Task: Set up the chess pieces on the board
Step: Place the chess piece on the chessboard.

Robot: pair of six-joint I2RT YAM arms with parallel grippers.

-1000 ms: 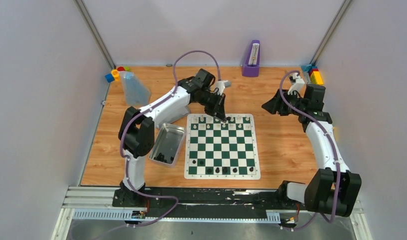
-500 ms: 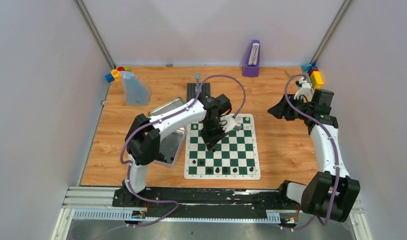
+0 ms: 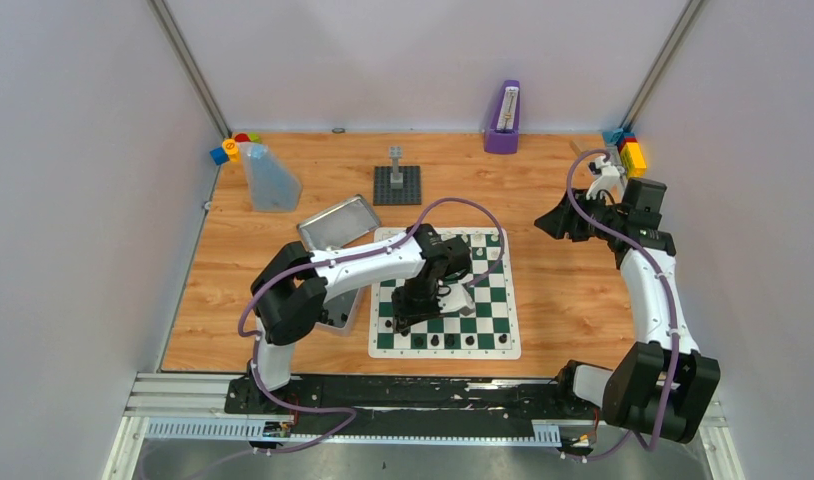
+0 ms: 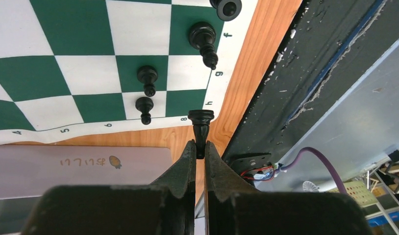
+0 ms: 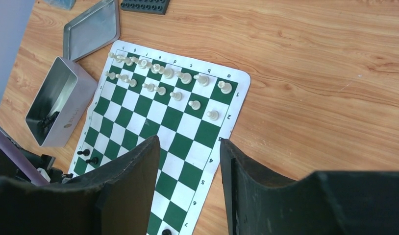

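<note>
**Left arm.** The left pincer (image 4: 200, 146) is clenched on a single black chess piece (image 4: 201, 123). Its fingers pinch the narrow end, so the wide base points away from the wrist camera. The held piece sits at the corner of the board (image 4: 85, 73) lettered h and numbered 8, where the white border meets the wooden desk (image 4: 246, 73). Whether it touches the surface cannot be told. Two black pawns (image 4: 147, 79) stand just beside it on nearby squares, and two larger black pieces (image 4: 204, 40) stand farther along the same edge. The side of the silver tin (image 4: 80, 166) lies next to the board near the pincer. In the top view this pincer hangs over the near-left part of the board.

**Right arm.** The right pincer (image 5: 190, 147) is released, its fingers apart with nothing between them. It is held above the desk to the right of the board, well apart from every piece. Its camera shows cream-white pieces (image 5: 163, 73) ranked in two rows along the far edge.
</note>
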